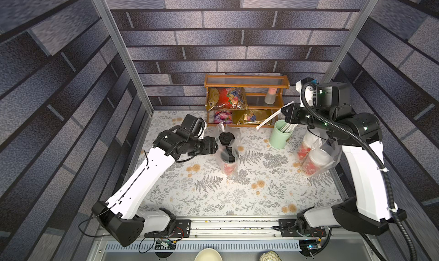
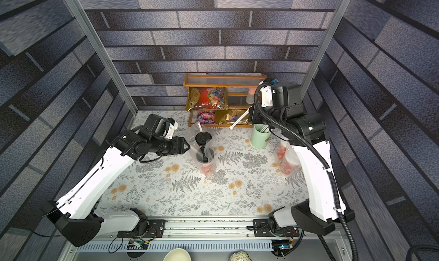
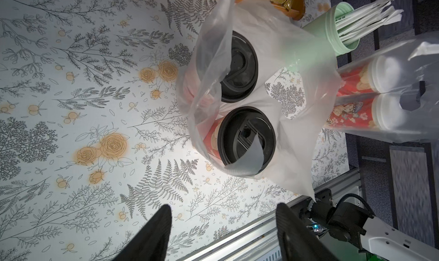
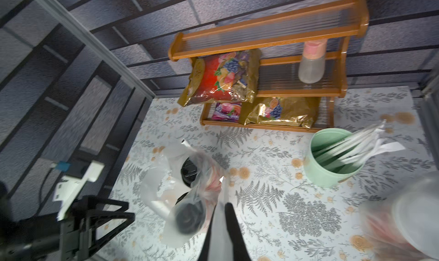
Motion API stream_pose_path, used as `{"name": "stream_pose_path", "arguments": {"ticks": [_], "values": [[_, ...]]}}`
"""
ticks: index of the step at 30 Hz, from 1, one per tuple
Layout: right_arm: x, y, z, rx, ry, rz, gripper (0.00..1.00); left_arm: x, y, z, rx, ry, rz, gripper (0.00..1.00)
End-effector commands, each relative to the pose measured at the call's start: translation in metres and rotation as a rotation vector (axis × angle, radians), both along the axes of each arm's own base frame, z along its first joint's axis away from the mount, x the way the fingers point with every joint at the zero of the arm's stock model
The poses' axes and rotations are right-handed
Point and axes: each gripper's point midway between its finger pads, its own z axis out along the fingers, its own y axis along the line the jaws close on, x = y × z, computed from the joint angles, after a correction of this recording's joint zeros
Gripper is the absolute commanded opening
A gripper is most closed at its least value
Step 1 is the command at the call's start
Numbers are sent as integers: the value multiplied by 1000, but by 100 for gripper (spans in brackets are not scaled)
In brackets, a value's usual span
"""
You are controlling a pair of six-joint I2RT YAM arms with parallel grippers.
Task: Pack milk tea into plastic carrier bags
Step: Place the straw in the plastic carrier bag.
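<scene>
Both top views look steeply down from above the six o'clock edge of the floral-print table (image 1: 213, 195) toward the brown wooden slatted shelf (image 1: 247, 84) at twelve o'clock. The left wrist camera sits close over the black-lidded red paper cups (image 3: 247, 138). The right wrist camera, farther back, shares them and the pale green plastic cup (image 4: 332, 176).

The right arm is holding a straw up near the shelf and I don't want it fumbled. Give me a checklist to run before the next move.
1. Right gripper shut on the wrapped straw: ok.
2. Left gripper open and empty: ok.
3. Two black-lidded cups upright inside their clear bag: ok.
4. That bag's mouth free: not ok, a plastic flap lies across one cup.
5. Two white-lidded cups inside the second bag: ok.
6. A straw in either bag: cannot tell.
</scene>
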Motion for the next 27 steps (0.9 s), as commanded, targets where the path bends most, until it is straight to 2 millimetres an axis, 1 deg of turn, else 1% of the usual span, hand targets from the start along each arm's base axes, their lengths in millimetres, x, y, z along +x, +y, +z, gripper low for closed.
{"name": "stream_pose_path", "arguments": {"ticks": [1, 3, 5, 7, 9, 11, 13, 14, 15, 17, 19, 22, 24, 27], "values": [[-25, 38, 4, 72, 46, 135, 2, 7, -2, -4, 15, 7, 56, 74], [-35, 62, 4, 74, 49, 207, 2, 16, -3, 0, 23, -9, 82, 77], [-40, 77, 5, 68, 43, 238, 2, 26, 4, 0, 62, -15, 149, 86], [-42, 89, 4, 65, 36, 260, 1, 34, 10, -3, 102, -16, 199, 91], [-44, 100, 0, 56, 38, 276, 1, 40, 21, -15, 172, 11, 259, 96], [-44, 107, -4, 39, 43, 281, 1, 44, 27, -26, 207, 56, 297, 96], [-43, 109, -8, 21, 45, 277, 1, 46, 24, -35, 203, 98, 300, 94], [-43, 108, -10, 9, 44, 268, 1, 47, 20, -37, 193, 115, 289, 91], [-41, 107, -13, -2, 47, 261, 1, 46, 16, -39, 187, 129, 276, 88], [-39, 105, -20, -27, 56, 244, 1, 44, 7, -40, 160, 152, 241, 80], [-39, 107, -23, -38, 62, 248, 1, 40, 0, -37, 133, 157, 215, 73], [-40, 112, -24, -43, 68, 260, 1, 33, -9, -28, 76, 145, 172, 69], [-39, 111, -26, -69, 70, 248, 1, 27, -14, -24, 36, 139, 147, 67], [-37, 109, -33, -114, 83, 233, 0, 18, -17, -21, 0, 143, 121, 60]]}}
